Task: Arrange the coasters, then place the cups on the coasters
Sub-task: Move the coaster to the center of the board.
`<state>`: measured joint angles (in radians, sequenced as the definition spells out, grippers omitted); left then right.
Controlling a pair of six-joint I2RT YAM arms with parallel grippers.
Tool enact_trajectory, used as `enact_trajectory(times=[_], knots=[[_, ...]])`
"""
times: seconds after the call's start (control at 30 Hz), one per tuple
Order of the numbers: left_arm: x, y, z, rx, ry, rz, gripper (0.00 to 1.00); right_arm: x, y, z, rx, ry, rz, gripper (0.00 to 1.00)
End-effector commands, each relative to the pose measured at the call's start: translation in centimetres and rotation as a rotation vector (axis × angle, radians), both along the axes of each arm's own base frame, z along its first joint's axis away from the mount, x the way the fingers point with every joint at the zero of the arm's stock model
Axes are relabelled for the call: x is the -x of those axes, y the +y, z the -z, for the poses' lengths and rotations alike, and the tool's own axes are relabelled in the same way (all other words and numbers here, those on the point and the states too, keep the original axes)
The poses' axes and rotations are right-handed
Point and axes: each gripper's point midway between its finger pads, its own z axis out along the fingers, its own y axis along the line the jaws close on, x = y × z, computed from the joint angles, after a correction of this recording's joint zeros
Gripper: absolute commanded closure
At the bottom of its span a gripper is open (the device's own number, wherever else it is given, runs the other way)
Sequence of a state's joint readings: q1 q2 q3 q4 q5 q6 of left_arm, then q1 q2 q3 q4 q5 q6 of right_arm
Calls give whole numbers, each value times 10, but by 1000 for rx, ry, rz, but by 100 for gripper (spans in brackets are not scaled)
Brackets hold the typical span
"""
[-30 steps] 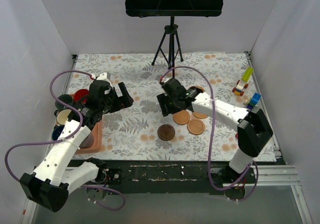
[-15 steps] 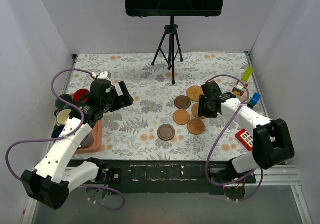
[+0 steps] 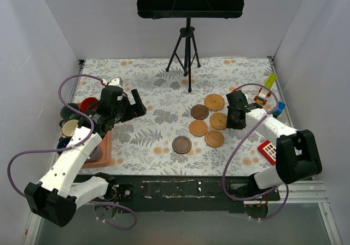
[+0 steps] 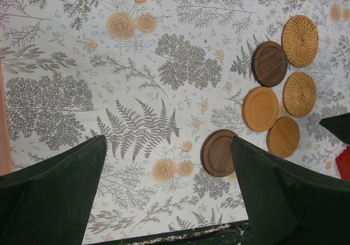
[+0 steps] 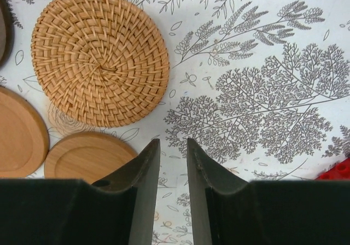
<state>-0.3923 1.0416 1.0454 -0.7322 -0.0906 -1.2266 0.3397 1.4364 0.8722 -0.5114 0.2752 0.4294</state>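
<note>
Six coasters lie in a cluster right of centre: two rattan (image 3: 214, 101) (image 3: 219, 121), two dark brown (image 3: 199, 111) (image 3: 181, 144) and two orange wood (image 3: 198, 128) (image 3: 214, 139). My right gripper (image 3: 236, 116) hovers just right of the lower rattan coaster (image 5: 100, 59). Its jaws (image 5: 172, 144) stand a narrow gap apart with only tablecloth between them. My left gripper (image 3: 134, 105) hangs wide open over the cloth, left of the cluster, with nothing in it (image 4: 167, 146). The cups stand at the far left: red (image 3: 87, 104), dark green (image 3: 70, 111), cream (image 3: 70, 128) and dark blue (image 3: 63, 144).
A salmon-pink tray (image 3: 105, 153) sits at the near left under the left arm. A black tripod (image 3: 187, 53) stands at the back centre. Toy blocks (image 3: 262, 96) (image 3: 278, 108) and a red block (image 3: 267, 151) lie along the right side, close to the right arm.
My right gripper has swung from over the cluster's centre to its right side, uncovering the coasters, and its jaws have narrowed. The left arm has barely moved.
</note>
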Motion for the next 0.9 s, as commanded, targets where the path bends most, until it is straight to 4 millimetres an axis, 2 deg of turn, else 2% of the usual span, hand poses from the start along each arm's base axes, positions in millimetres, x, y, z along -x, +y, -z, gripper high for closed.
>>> enact_trajectory(times=[0.0, 0.27, 0.87], knots=[[-6, -2, -20, 8, -56, 7, 2, -16, -8, 1, 56, -40, -9, 67], [-8, 0, -20, -3, -57, -5, 2, -18, -13, 14, 103, 1, -8, 71], [-12, 1, -18, -14, -54, -13, 2, -36, 5, 30, 49, 18, -37, 72]])
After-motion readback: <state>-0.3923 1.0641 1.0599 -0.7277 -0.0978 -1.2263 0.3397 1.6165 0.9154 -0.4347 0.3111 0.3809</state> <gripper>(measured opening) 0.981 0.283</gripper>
